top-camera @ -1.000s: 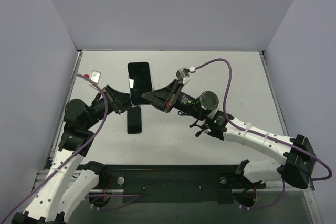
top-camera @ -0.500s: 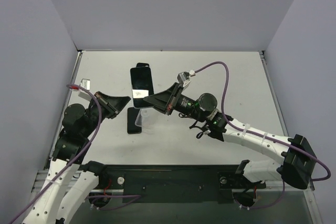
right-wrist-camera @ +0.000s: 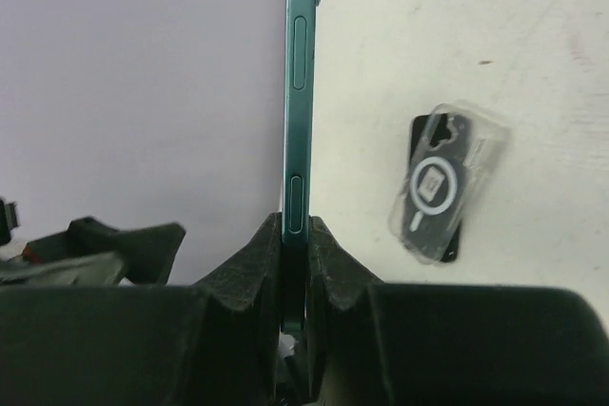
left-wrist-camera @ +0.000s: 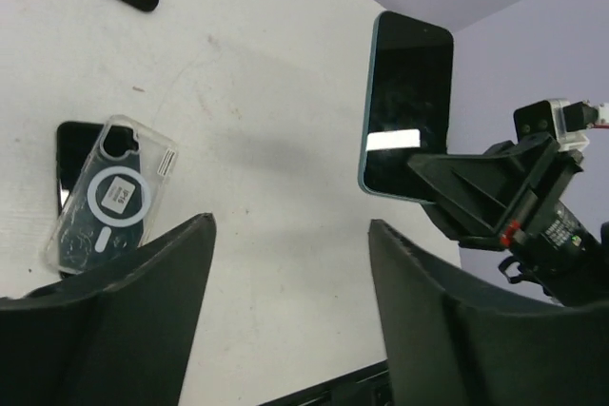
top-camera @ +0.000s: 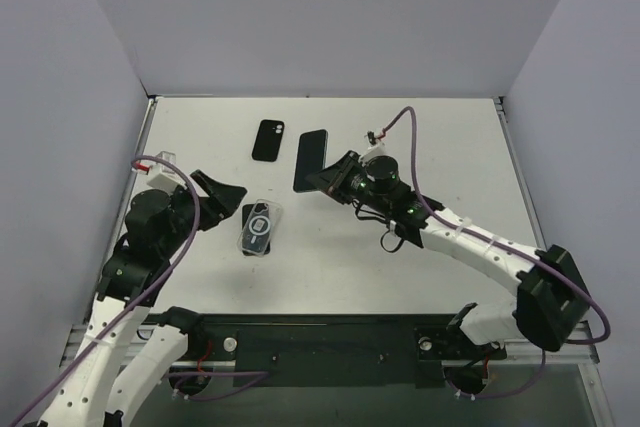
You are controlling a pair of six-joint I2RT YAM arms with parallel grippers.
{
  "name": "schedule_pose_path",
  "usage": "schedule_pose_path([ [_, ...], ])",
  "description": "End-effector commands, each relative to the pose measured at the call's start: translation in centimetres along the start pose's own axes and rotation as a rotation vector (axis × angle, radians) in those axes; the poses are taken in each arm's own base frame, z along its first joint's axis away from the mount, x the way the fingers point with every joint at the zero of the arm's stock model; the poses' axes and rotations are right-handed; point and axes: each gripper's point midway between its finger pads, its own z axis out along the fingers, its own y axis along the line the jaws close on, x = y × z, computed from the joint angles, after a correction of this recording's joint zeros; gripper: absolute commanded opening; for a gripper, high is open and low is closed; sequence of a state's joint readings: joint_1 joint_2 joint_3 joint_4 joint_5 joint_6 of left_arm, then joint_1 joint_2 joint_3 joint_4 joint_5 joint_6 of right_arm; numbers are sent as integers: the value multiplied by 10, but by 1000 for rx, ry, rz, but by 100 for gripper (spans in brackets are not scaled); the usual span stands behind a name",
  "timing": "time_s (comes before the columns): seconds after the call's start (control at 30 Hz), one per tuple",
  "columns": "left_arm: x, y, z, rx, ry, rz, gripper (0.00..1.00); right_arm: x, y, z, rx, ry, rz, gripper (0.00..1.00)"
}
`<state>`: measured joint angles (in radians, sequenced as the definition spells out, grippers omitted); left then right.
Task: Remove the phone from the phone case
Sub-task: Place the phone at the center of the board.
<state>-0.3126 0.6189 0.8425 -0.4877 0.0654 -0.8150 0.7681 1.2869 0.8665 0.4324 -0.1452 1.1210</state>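
Bench (top-camera: 450,147) carries everything loose. Right arm (top-camera: 470,247) reaches in across the middle, and left arm (top-camera: 140,247) is pulled back to its own side. The phone (top-camera: 311,160), teal-edged with a dark screen, is now bare and held up off the bench. The right fingers (top-camera: 330,179) are clamped tight on its lower end, squeezing front and back as the right wrist view shows. A second ago both sets of fingers were on it with the case still around it. Since then the clear case (top-camera: 262,227) has come off and dropped to the bench near the left arm. It lies back-up with its ring sticker showing, partly on top of a dark phone (top-camera: 247,217) lying flat there. The left fingers (top-camera: 222,189) have let go and stand well apart with nothing between them, hovering near the case. Phone and case are well apart now, so I judge the separation done and only setting the phone down is left. A small black phone (top-camera: 268,140) case lies untouched further back.
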Motion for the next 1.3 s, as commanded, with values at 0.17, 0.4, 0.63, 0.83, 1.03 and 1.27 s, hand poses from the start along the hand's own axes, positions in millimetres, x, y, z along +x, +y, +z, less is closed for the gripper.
schedule_pose_path([
  [0.17, 67, 91, 46, -331, 308, 137, 84, -42, -30, 72, -29, -28, 48, 0],
  [0.4, 85, 117, 54, -364, 276, 104, 85, -24, -47, 111, -122, 64, 158, 0],
  [0.63, 112, 151, 58, -461, 344, 174, 89, 48, -108, 81, 30, 175, 68, 0],
  [0.83, 113, 145, 71, -431, 284, 63, 87, 97, -130, 75, 39, 240, 14, 0],
  [1.03, 97, 150, 73, -454, 194, 11, 80, 130, -143, 76, 62, 283, -15, 0],
  [1.27, 92, 157, 81, -466, 183, -3, 78, 134, -173, 71, 150, 274, -46, 22],
])
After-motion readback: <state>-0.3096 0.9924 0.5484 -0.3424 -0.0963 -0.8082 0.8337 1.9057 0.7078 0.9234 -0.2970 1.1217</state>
